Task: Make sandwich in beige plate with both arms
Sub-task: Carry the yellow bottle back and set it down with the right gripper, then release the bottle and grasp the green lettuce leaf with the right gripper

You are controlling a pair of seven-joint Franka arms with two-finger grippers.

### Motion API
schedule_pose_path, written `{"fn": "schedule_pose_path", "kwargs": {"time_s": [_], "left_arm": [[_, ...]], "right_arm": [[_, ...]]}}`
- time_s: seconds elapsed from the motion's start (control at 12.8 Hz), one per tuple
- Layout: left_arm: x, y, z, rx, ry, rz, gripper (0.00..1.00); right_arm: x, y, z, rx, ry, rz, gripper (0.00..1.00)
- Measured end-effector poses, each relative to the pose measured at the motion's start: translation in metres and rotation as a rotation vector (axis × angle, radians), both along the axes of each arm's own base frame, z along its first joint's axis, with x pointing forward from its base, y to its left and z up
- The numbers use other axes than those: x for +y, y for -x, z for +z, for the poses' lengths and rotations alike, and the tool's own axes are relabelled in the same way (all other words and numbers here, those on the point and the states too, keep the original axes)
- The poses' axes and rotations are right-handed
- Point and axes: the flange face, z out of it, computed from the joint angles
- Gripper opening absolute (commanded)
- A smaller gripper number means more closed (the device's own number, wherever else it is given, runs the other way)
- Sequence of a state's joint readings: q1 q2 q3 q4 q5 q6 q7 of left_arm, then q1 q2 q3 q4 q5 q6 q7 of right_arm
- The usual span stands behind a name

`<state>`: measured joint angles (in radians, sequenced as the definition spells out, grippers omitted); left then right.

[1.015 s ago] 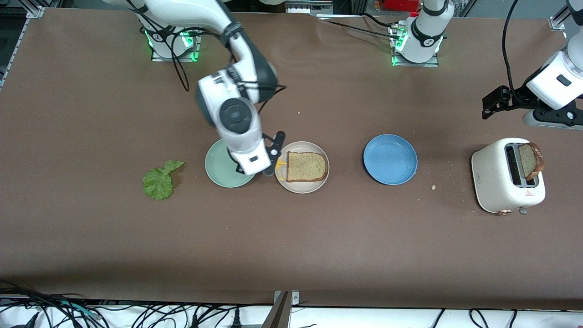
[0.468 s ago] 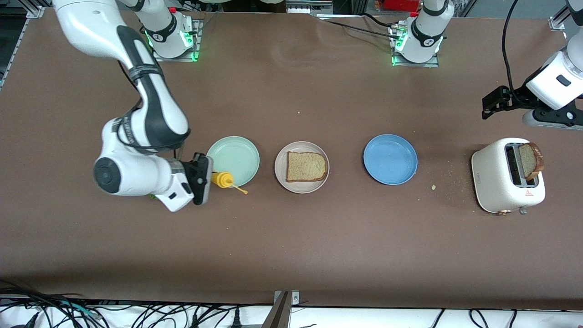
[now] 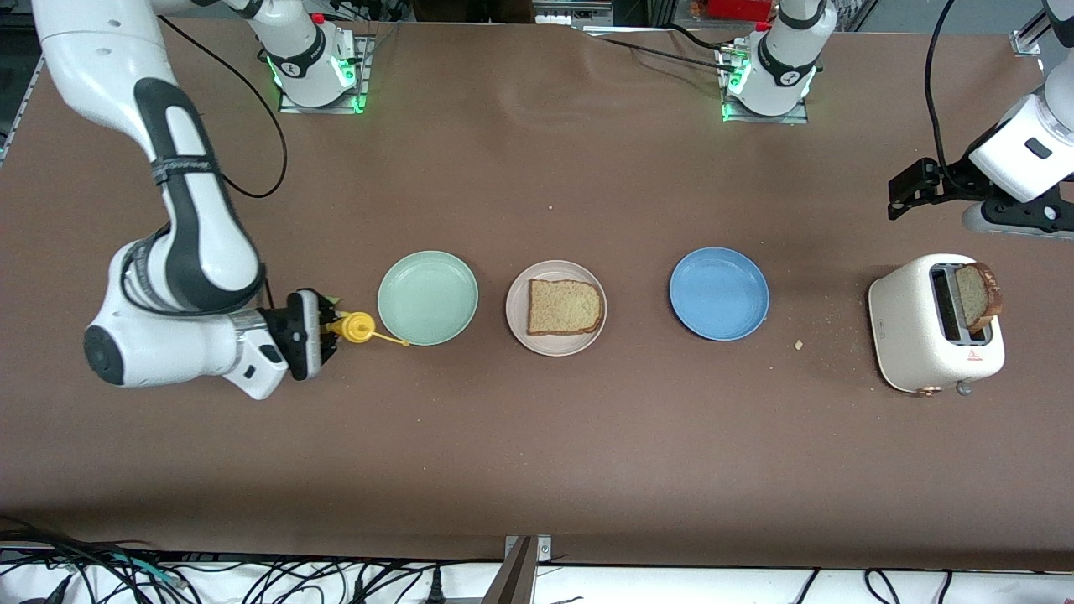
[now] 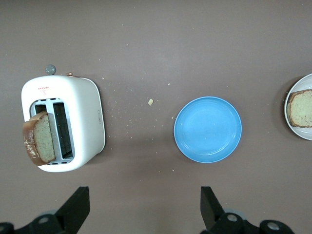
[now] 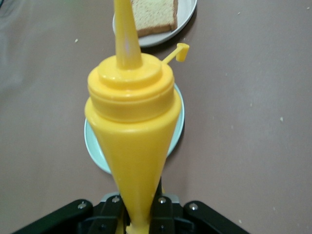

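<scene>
One slice of tan bread [image 3: 564, 306] lies on the beige plate [image 3: 555, 347]. A second slice [image 3: 977, 294] stands up out of the white toaster [image 3: 910, 335]. My right gripper [image 3: 329, 329] is shut on a yellow squeeze bottle [image 3: 356, 326], held roughly upright beside the mint-green plate [image 3: 427, 298], its nozzle pointing up. In the right wrist view the bottle [image 5: 130, 126] fills the middle, pinched at its base by the right gripper [image 5: 140, 212]. The lettuce leaf is almost hidden under that hand; a green tip [image 3: 333, 299] shows. My left gripper [image 3: 902, 195] waits open above the table near the toaster.
A blue plate [image 3: 718, 294] sits between the beige plate and the toaster. Crumbs [image 3: 799, 345] lie near the toaster. In the left wrist view the toaster [image 4: 63, 122] and the blue plate [image 4: 208, 129] lie below the open left gripper [image 4: 144, 200].
My right arm has swung with the yellow bottle from the beige plate past the mint-green plate toward its own end of the table, covering the lettuce. The left arm has not moved.
</scene>
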<state>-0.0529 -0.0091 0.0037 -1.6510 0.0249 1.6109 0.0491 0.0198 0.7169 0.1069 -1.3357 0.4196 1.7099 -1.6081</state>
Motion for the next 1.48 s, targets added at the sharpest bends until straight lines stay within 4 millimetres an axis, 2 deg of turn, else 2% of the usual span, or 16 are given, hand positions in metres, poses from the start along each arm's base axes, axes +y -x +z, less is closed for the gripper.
{"fn": "schedule_pose_path", "kwargs": {"time_s": [0.16,0.55,0.86,1.17,1.33,1.48], "left_arm": [[0.000,0.000,0.000,0.000,0.000,0.000,1.00],[0.000,0.000,0.000,0.000,0.000,0.000,1.00],[0.000,0.000,0.000,0.000,0.000,0.000,1.00],[0.000,0.000,0.000,0.000,0.000,0.000,1.00],[0.000,0.000,0.000,0.000,0.000,0.000,1.00],[0.000,0.000,0.000,0.000,0.000,0.000,1.00]], "right_arm": [[-0.025,-0.001,-0.024,0.005,-0.071,0.033,0.00],[-0.015,0.004,-0.081,0.007,-0.289,0.084,0.00],[-0.032,0.010,-0.109,-0.032,-0.373,0.125,0.00],[-0.044,0.024,-0.147,-0.020,-0.431,0.125,0.00],[-0.049,0.027,-0.156,-0.005,-0.468,0.099,0.00],[-0.049,0.027,-0.156,-0.004,-0.474,0.093,0.19]]}}
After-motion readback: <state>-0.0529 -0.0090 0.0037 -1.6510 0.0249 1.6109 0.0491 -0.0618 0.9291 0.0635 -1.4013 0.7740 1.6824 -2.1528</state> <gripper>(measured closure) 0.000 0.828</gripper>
